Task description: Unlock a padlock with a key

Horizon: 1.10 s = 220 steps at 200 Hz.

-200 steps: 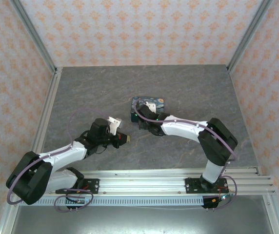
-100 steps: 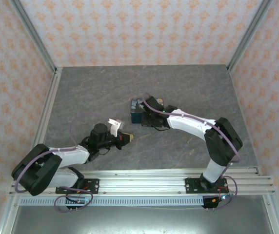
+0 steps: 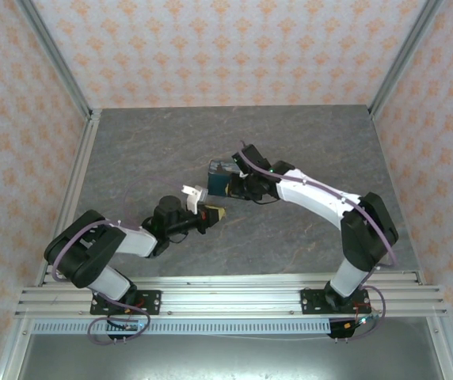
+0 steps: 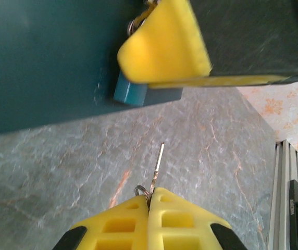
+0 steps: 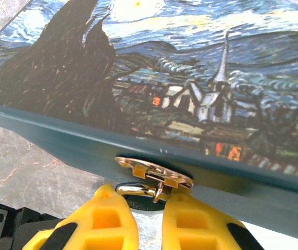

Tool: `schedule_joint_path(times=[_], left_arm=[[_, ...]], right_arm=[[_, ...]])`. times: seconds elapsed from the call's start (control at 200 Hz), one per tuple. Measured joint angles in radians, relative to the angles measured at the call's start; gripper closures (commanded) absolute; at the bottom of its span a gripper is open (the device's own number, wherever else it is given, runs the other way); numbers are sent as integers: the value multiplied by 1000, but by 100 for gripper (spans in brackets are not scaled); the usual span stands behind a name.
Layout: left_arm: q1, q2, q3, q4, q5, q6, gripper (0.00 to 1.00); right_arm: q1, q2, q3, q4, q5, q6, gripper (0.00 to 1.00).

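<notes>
Padlock (image 5: 137,190) at box (image 5: 190,78) edge between right fingers (image 5: 107,219); open table (image 4: 216,156) separates key (image 4: 159,158)

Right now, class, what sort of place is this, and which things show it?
Probably a robot test cell: a left arm and a right arm bolted to a metal rail, on a grey tabletop boxed in by patterned walls.
</notes>
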Motion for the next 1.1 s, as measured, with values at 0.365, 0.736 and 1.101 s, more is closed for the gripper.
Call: schedule_joint_path(times=[0.365,0.736,1.101], left_arm=[[0,34,16,33,0,61,100],[0,52,24,53,-1,107,100],[34,71,41,76,3,112,100]], right_arm=[[-53,-6,0,-8,-111,22,100],[-92,-9,0,-9,-205,37,100],[-97,-9,0,-5,-242,40,100]])
